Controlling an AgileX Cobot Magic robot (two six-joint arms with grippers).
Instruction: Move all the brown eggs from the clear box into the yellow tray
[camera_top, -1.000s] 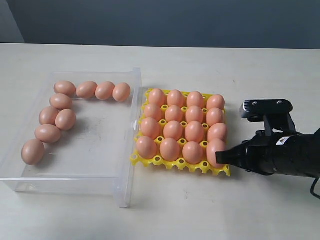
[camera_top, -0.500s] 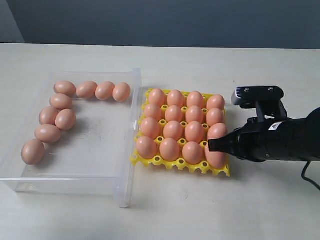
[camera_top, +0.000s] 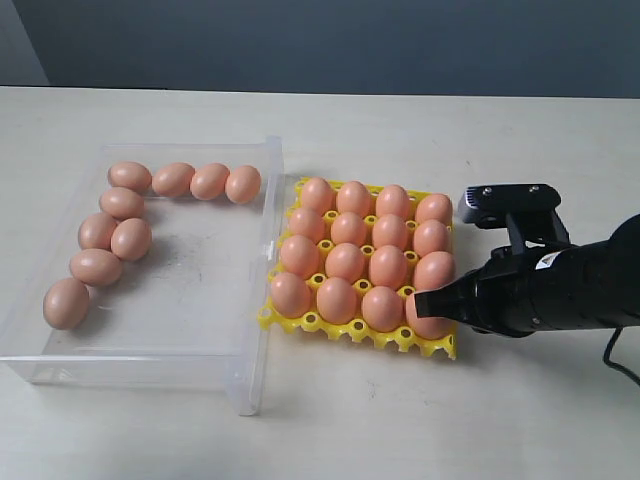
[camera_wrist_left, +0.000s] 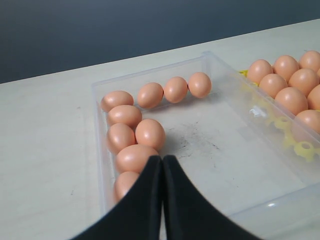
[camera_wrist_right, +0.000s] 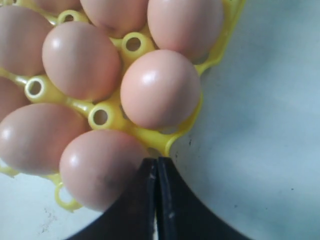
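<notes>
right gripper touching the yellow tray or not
Touching. Right wrist view: the tips of the right gripper butt against the yellow tray at its corner rim, no gap.

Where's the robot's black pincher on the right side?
In the exterior view the right gripper is on the right, shut, with its tips at the near right corner of the yellow tray, beside the corner egg.

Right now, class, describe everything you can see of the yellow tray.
The tray is bright yellow plastic, a square openwork lattice with ringed posts between four by four cups, every cup holding a brown egg. It rests on the table, its left edge seemingly against the clear box. The shut right hand meets its near right corner.
</notes>
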